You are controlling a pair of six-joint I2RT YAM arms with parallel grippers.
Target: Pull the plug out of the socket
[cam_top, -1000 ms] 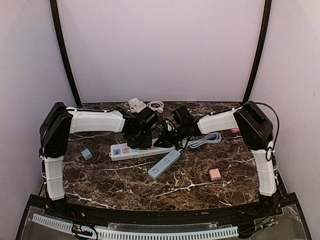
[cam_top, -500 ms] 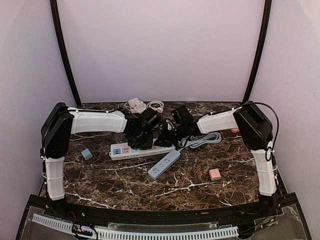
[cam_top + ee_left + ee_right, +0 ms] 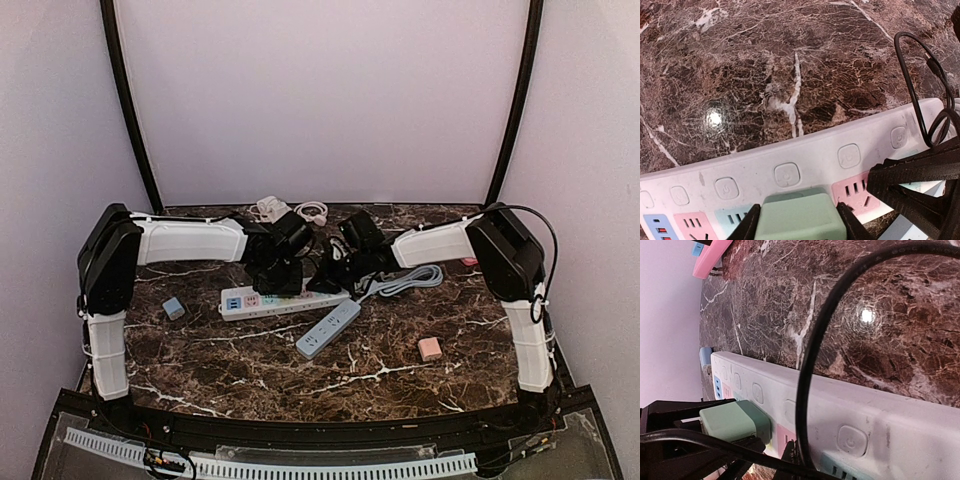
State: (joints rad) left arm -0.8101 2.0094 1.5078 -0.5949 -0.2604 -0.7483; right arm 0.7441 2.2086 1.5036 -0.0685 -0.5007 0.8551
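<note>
Since a second earlier, the left gripper (image 3: 279, 278) had stayed in place, and the right gripper had shifted only slightly. The green plug (image 3: 799, 214) sat pinched between the left gripper's fingers, which were closed snugly on its sides. It appeared still seated in the power strip (image 3: 790, 167) in the middle of the counter (image 3: 250, 365), so the pull itself looked left to do. Both arms reached inward, wrists tipped down. The right gripper (image 3: 335, 277) rested at the strip's right end, its fingers shut.
</note>
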